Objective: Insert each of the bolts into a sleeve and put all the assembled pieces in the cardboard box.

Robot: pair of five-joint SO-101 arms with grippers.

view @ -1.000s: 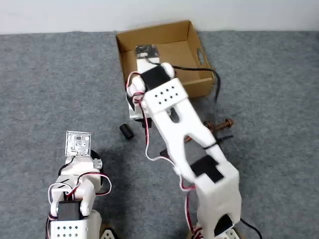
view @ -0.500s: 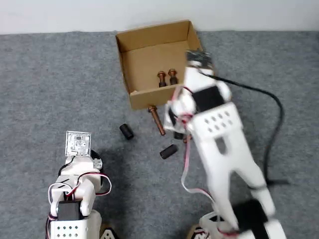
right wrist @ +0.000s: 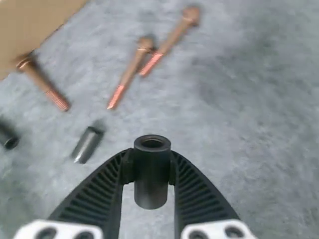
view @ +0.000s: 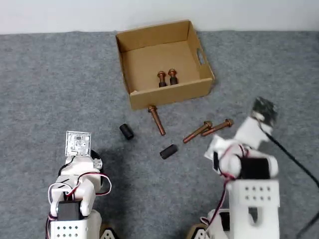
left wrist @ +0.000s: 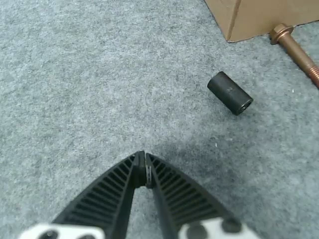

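Right wrist view shows the right gripper [right wrist: 149,160] squeezing a small black sleeve [right wrist: 151,186] round its middle, a good spot, well away from the cardboard box [right wrist: 30,17]; it looks hard, light and probably slippery.

Nothing is showing clearly enough to be read as text, a number or a sign. In the left wrist view a small pale mark is sitting on the side of the sleeve [left wrist: 230,92] lying on the carpet, too small to make out. In the high view the square board [view: 78,143] on the left arm is carrying a fine pattern that is not resolving into print.
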